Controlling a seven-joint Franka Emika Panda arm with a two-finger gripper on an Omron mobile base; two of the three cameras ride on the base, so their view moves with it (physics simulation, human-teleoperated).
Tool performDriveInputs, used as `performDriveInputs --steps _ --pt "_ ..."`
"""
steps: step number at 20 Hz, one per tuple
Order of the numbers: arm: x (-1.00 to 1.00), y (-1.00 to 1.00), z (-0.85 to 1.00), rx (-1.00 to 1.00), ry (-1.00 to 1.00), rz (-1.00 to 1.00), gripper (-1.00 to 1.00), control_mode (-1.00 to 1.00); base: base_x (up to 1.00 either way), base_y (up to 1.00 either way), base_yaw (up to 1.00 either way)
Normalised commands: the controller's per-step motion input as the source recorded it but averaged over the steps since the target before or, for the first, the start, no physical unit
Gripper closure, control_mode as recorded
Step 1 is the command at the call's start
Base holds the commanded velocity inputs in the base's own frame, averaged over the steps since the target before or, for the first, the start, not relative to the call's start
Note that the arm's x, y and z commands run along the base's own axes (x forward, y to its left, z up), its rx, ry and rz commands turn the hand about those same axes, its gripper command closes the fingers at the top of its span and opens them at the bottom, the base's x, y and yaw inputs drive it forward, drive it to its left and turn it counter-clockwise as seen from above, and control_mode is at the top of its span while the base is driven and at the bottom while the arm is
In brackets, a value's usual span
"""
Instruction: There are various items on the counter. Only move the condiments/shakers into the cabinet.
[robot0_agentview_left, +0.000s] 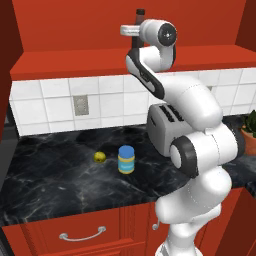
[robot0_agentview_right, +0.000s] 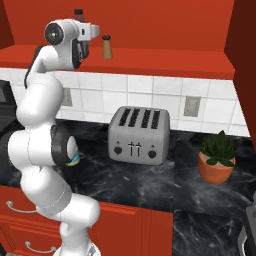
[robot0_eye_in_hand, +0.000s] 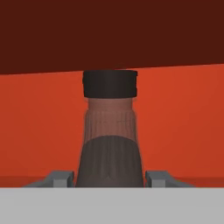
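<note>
The dark brown bottle (robot0_eye_in_hand: 110, 144) stands upright between my fingertips (robot0_eye_in_hand: 59, 178), inside the red cabinet (robot0_agentview_left: 75, 62). Its dark cap (robot0_agentview_left: 140, 11) pokes up above my raised hand, and its base is hidden. My gripper (robot0_eye_in_hand: 109, 178) appears shut on the bottle's lower body, high at shelf level. The small tan shaker (robot0_agentview_right: 106, 47) stands on the cabinet's shelf floor, just right of my hand. On the black counter (robot0_agentview_left: 60, 175) below, the blue-capped yellow jar (robot0_agentview_left: 126, 159) stands beside the small yellow fruit (robot0_agentview_left: 99, 157).
A silver toaster (robot0_agentview_right: 139, 135) sits on the counter against the white tiled wall. A potted plant (robot0_agentview_right: 217, 157) stands at the right. Red drawers with metal handles (robot0_agentview_left: 82, 234) run under the counter's front edge.
</note>
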Motion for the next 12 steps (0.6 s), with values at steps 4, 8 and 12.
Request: performDriveInputs --steps 4,8,12 --pt "0.32 0.00 -0.32 0.00 0.01 0.00 1.00 -1.00 0.00 0.00 0.00" --pt "0.11 0.00 -0.41 0.00 0.00 0.00 1.00 -1.00 0.00 0.00 0.00" --pt "0.00 0.00 -0.49 0.00 0.00 0.00 1.00 -1.00 0.00 0.00 0.00"
